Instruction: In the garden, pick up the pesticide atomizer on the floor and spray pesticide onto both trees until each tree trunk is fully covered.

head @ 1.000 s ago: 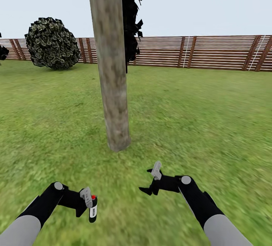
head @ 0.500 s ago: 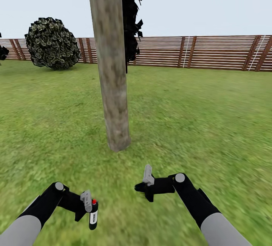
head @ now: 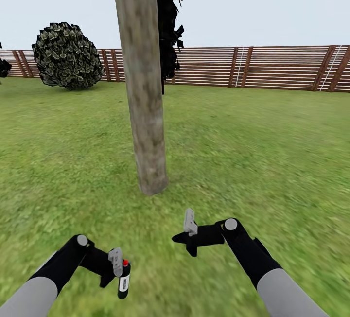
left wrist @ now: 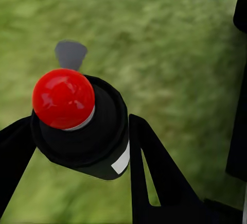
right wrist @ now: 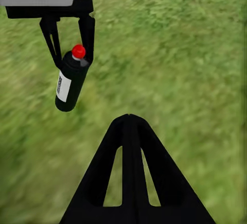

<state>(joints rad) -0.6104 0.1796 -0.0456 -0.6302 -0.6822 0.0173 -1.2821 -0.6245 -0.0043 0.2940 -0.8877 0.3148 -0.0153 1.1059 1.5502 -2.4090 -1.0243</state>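
A thick mottled grey-tan tree trunk (head: 144, 88) rises from the lawn straight ahead, with dark ragged leaves (head: 168, 15) behind it. My left gripper (head: 119, 269) is low at the left, short of the trunk. It is shut on the pesticide atomizer (head: 124, 281), a small black bottle with a white label and a red knob on top. The left wrist view shows the atomizer (left wrist: 85, 126) up close between the black fingers (left wrist: 149, 167). The right wrist view has the atomizer (right wrist: 71, 82) hanging over grass. My right gripper (head: 184, 244) is shut and holds nothing, its fingertips (right wrist: 128, 118) pressed together.
A brown slat fence (head: 253, 66) closes the lawn at the back. A round dark bush (head: 67, 55) stands at the far left by the fence. Green grass (head: 272, 151) spreads open to the right of the trunk and around both arms.
My left gripper has dropped lower and drawn slightly right with the atomizer. My right gripper has shifted left and turned. The trunk and the view have stayed put.
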